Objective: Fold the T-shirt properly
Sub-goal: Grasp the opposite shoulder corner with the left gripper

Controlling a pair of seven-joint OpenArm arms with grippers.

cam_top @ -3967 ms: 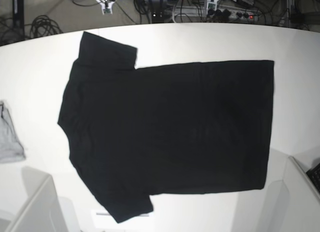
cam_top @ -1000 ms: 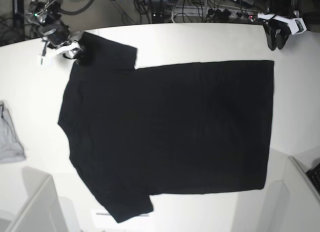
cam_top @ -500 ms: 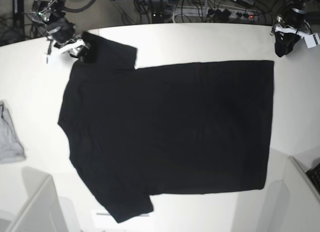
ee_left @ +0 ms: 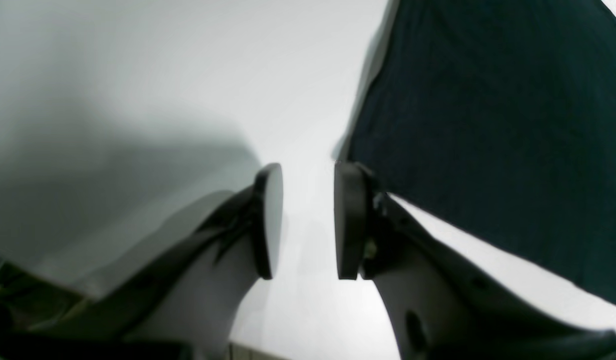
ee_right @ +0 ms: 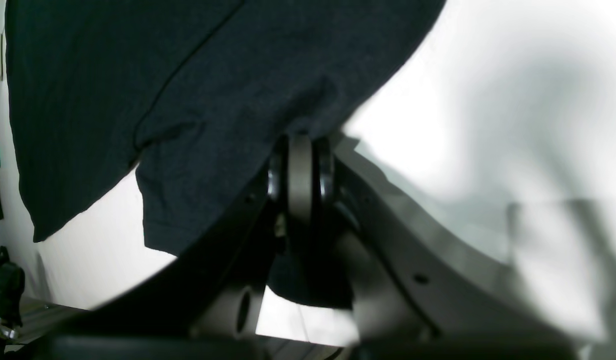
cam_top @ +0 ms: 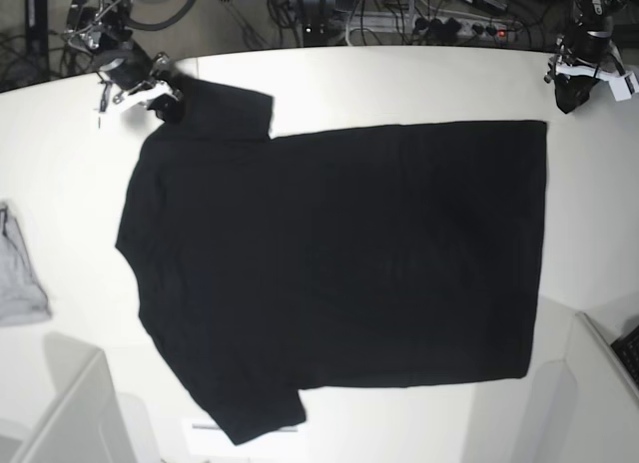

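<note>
Leftmost, a grey cloth lies at the table edge. Right gripper pinches the far sleeve's edge by the shoulder of the T-shirt, which lies flat, plain side up, mid-table. Left gripper hangs spread over bare table, just beside the hem corner.

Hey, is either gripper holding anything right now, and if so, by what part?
The right gripper is shut on the T-shirt, pinching the edge of its far sleeve. The left gripper is open, empty, over bare table beside the hem corner.
</note>
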